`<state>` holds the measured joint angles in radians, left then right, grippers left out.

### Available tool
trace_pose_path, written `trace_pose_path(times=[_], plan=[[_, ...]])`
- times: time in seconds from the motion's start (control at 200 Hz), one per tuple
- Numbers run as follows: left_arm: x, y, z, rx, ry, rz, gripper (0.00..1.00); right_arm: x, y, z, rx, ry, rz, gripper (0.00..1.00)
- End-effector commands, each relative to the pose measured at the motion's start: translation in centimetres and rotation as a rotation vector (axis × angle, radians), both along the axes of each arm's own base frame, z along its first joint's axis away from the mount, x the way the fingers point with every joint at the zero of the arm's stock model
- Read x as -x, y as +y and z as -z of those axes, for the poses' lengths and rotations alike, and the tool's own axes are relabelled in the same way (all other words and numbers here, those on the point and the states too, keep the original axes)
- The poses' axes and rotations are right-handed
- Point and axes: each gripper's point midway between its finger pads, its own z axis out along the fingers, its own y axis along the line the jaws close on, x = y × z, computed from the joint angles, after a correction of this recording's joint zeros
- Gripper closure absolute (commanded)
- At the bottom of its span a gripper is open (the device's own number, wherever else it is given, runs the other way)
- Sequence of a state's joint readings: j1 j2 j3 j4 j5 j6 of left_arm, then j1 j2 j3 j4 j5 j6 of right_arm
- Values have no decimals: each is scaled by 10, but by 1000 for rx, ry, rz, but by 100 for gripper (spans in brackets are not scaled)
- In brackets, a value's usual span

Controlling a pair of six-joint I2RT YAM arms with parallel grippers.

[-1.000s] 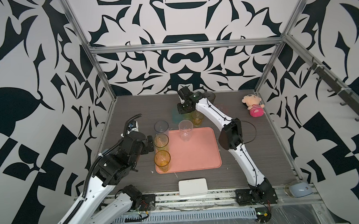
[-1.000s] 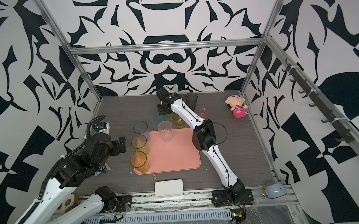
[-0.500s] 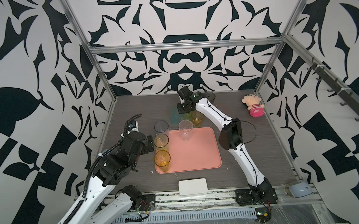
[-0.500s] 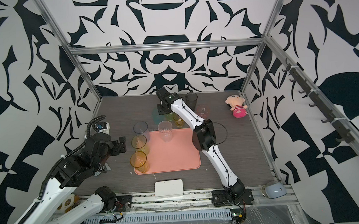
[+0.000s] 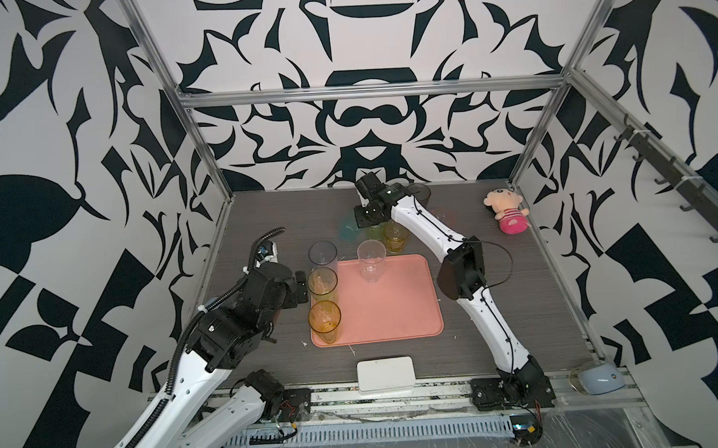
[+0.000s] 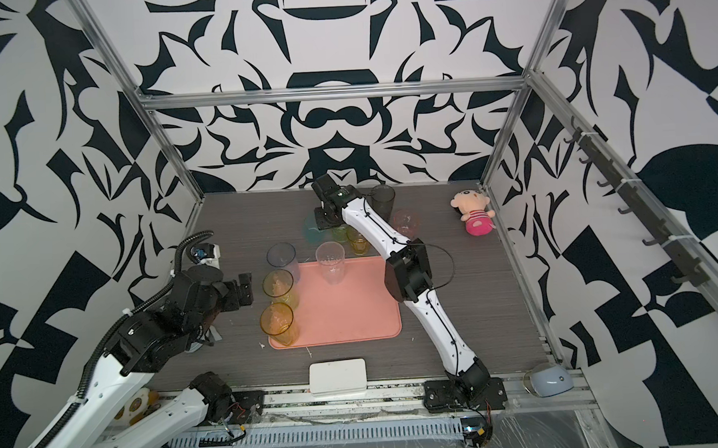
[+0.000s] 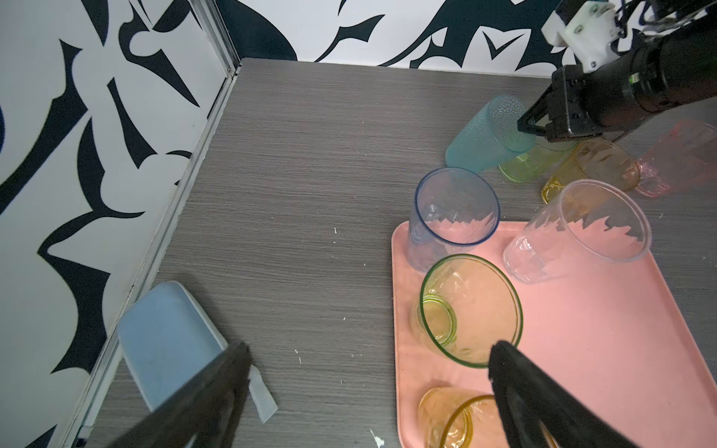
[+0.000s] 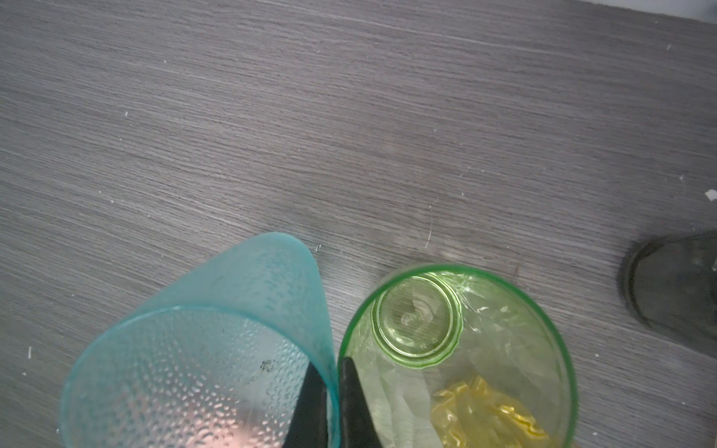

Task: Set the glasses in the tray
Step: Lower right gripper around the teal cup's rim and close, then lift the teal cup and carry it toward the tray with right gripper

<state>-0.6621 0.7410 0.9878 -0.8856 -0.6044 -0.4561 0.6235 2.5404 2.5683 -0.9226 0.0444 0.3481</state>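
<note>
The salmon-pink tray (image 5: 394, 315) lies mid-table. Along its left edge stand a blue-grey glass (image 5: 322, 253), a yellow-green glass (image 5: 322, 282) and an amber glass (image 5: 325, 320); a clear glass (image 5: 372, 260) stands at its far edge. Behind the tray, my right gripper (image 8: 333, 388) is shut on the rim of a leaning teal glass (image 8: 194, 349), with its wall pinched between the fingers. A short green glass (image 8: 458, 349), a short amber glass (image 5: 395, 236), a pink glass (image 6: 406, 223) and a smoky grey glass (image 6: 383, 199) stand nearby. My left gripper (image 7: 368, 349) is open beside the tray's left edge, holding nothing.
A plush doll (image 5: 508, 210) lies at the back right by the frame post. A white box (image 5: 385, 373) sits at the front edge. A light blue object (image 7: 170, 341) lies near the left wall. A computer mouse (image 5: 597, 379) rests outside the front right corner.
My right gripper's jaws have closed the last bit onto the teal glass's rim. The arms and the other glasses have stayed where they were.
</note>
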Motion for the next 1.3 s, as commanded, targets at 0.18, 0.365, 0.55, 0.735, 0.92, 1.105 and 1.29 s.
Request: trace_pose_path(times=[0.18, 0.365, 0.55, 0.735, 0.92, 1.105, 1.29], plan=[[2, 2, 5, 1, 10, -8, 1, 3, -3, -89, -78, -136, -4, 98], [3, 3, 3, 5, 2, -10, 1, 6, -4, -113, -102, -167, -6, 98], [3, 3, 3, 6, 2, -9, 1, 15, -11, -137, -114, -187, -6, 100], [3, 3, 3, 12, 0, -10, 1, 29, -26, -167, -115, -206, 10, 100], [2, -3, 1, 42, 12, -1, 1, 49, -45, -191, -93, -211, 24, 100], [1, -13, -3, 95, 18, 24, 1, 73, -72, -209, -37, -202, 52, 100], [-1, -19, -8, 126, 7, 43, 1, 97, -114, -217, 63, -181, 99, 100]])
